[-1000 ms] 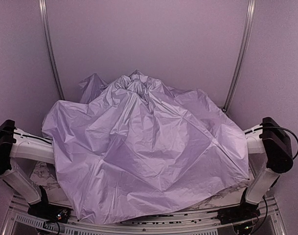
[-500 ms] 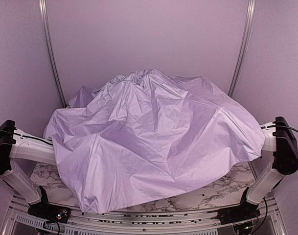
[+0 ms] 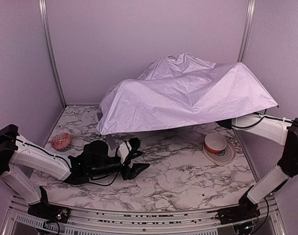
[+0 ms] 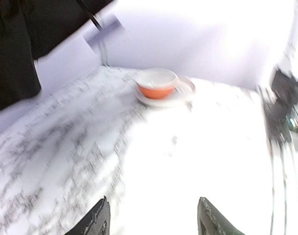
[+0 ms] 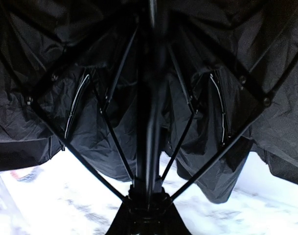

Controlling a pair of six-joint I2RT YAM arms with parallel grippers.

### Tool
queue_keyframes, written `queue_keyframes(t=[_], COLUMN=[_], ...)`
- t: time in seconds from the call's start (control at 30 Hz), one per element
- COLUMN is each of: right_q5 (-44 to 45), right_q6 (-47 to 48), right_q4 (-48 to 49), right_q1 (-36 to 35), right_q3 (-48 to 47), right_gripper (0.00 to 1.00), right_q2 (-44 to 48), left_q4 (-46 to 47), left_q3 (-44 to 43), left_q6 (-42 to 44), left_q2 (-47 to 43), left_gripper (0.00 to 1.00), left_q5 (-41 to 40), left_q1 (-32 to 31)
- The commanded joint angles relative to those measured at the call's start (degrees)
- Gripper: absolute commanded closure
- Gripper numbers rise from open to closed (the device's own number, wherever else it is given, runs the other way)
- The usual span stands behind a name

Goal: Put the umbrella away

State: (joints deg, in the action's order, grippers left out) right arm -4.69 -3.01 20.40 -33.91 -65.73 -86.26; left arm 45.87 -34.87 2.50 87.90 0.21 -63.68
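Note:
The umbrella point(image 3: 188, 95) hangs open above the back right of the table, its pale lavender canopy on top. Its black inner side point(image 5: 90, 122) and ribs fill the right wrist view. The thin black shaft point(image 5: 151, 98) rises from my right gripper point(image 5: 149, 205), which is shut on the umbrella's lower end. From above, that gripper point(image 3: 226, 123) sits half hidden under the canopy's right edge. A fabric strap point(image 3: 111, 142) dangles from the canopy's left edge. My left gripper point(image 3: 139, 157) lies low over the table at front left, open and holding nothing point(image 4: 154, 200).
An orange-and-white bowl point(image 3: 215, 142) stands on a plate point(image 3: 227, 155) at the right, just in front of the canopy's edge, and shows ahead of the left gripper point(image 4: 156, 83). A pink mesh object point(image 3: 60, 141) lies at the far left. Walls close in the back and sides.
The canopy, which covered the whole table and both grippers, has risen and swung to the back right. The left gripper, bowl and marble top have come into sight.

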Motion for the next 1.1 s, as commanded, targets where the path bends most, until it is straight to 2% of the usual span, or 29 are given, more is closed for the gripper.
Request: queue_keyframes(t=[0.0,0.17,0.3,0.4,0.53,0.6,0.7,0.77,0.87,0.97,1.07], right_q5=[-5.5,-7.4,-7.3,-8.6,-12.7,-14.3,-14.3,-12.1,-11.0,-12.6,-15.0], right_q6=[6.6,13.3,23.2,29.0,34.7,35.4,36.3,37.9,38.4,39.1,40.1], right_q4=[-7.4,-15.2,-22.6,-28.9,-36.9,-38.8,-40.0,-41.0,-42.6,-43.5,-43.9], right_q1=[6.3,11.4,12.5,12.5,12.4,12.3,11.1,9.6,8.7,8.6,8.7], right_q3=[-9.1,-15.3,-18.1,-19.4,-20.7,-21.2,-22.3,-23.9,-27.6,-30.5,-32.0], right_gripper=[1.0,1.0,1.0,1.0,1.0,1.0,1.0,1.0,1.0,1.0,1.0], right_q2=[1.1,1.0,1.8,2.2,2.7,2.9,2.9,2.5,1.5,0.8,1.0], left_q4=[-6.0,-8.2,-8.1,-8.2,-9.2,-11.6,-15.4,-16.6,-16.7,-16.7,-16.6], left_q3=[3.0,8.9,13.2,15.7,18.3,18.4,17.0,15.5,13.5,11.1,8.8], left_q6=[3.9,4.2,1.3,-2.6,-9.1,-10.1,-9.2,-9.5,-9.0,-6.4,-4.0], left_q2=[-7.5,-16.6,-27.4,-36.6,-48.3,-50.9,-49.0,-45.6,-39.2,-31.9,-24.8], left_gripper=[0.39,0.36,0.36,0.33,0.33,0.33,0.33,0.33,0.33,0.34,0.34], left_q5=[4.9,3.0,-8.0,-14.8,-21.2,-26.0,-29.4,-26.4,-14.2,1.3,10.0], left_q1=[-0.7,-0.7,0.3,3.1,9.9,12.0,12.8,12.8,12.8,12.7,12.0])
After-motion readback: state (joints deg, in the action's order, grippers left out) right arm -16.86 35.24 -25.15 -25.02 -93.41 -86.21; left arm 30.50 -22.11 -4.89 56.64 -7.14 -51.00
